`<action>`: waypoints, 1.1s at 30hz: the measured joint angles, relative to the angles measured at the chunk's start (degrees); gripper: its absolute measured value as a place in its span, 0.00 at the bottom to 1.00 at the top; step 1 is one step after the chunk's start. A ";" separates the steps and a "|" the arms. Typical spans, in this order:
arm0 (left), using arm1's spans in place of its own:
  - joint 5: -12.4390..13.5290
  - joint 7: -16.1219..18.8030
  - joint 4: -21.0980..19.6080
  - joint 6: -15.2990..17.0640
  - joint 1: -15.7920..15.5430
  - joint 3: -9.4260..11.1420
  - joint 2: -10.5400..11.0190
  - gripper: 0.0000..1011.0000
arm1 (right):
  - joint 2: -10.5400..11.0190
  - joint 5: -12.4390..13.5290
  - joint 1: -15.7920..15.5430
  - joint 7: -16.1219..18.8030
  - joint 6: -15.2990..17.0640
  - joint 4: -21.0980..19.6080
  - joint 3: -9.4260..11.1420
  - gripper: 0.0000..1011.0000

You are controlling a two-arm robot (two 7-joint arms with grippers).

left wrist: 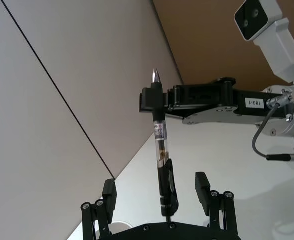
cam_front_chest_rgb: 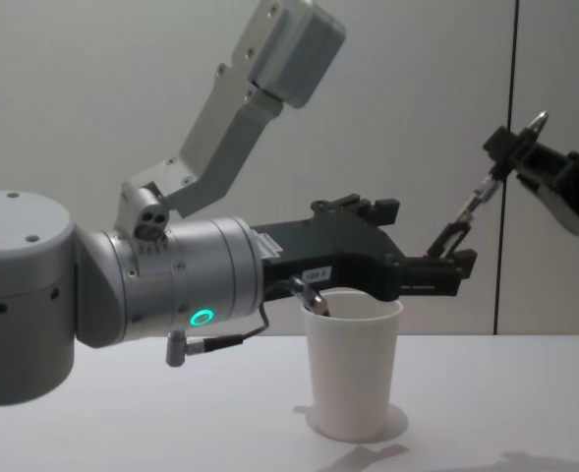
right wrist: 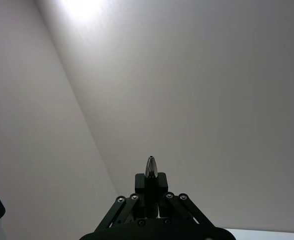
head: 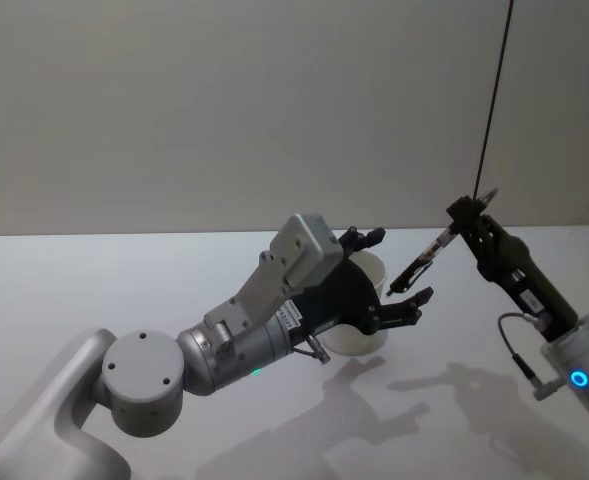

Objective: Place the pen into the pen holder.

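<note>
Pen holder (cam_front_chest_rgb: 353,366): white cup, upright on the counter (cam_front_chest_rgb: 525,393), near centre. Left gripper (cam_front_chest_rgb: 407,246): above the cup, fingers spread, released. Right gripper (head: 467,215): farther right, raised, fingers clenched on the tip end of the slanting pen (head: 424,262).

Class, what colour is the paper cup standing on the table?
Plain white. The pen holder shows best in the chest view, standing upright below the left gripper.
</note>
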 joint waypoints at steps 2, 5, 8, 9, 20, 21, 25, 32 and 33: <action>0.00 0.00 0.00 0.00 0.00 0.00 0.00 0.99 | 0.36 -0.62 -0.19 -0.39 0.03 -0.70 0.22 0.12; 0.00 0.00 0.00 0.00 0.00 0.00 0.00 0.99 | 0.91 -1.61 -0.40 -0.95 0.06 -1.69 0.53 0.12; 0.00 0.00 0.00 0.00 0.00 0.00 0.00 0.99 | 1.32 -2.44 -0.53 -1.32 0.10 -2.40 0.77 0.12; 0.00 0.00 0.00 0.00 0.00 0.00 0.00 0.99 | 1.63 -3.05 -0.60 -1.58 0.14 -2.86 0.95 0.12; 0.01 -0.01 0.00 0.00 0.00 0.00 0.00 0.99 | 3.57 -7.90 -0.60 -3.52 0.63 -5.86 2.03 0.12; 0.01 -0.01 0.00 0.00 0.00 0.00 0.00 0.99 | 3.65 -8.25 -0.57 -3.63 0.67 -6.00 2.10 0.12; 0.00 -0.01 0.00 0.00 0.00 0.00 0.00 0.99 | 4.27 -10.07 -0.29 -4.23 0.74 -6.63 2.46 0.12; 0.01 -0.01 0.00 0.00 0.00 0.00 0.00 0.99 | 4.87 -12.32 0.44 -4.77 0.23 -6.51 2.82 0.12; 0.00 -0.01 0.00 0.00 0.00 0.00 0.00 0.99 | 4.90 -12.50 0.54 -4.78 0.15 -6.43 2.84 0.12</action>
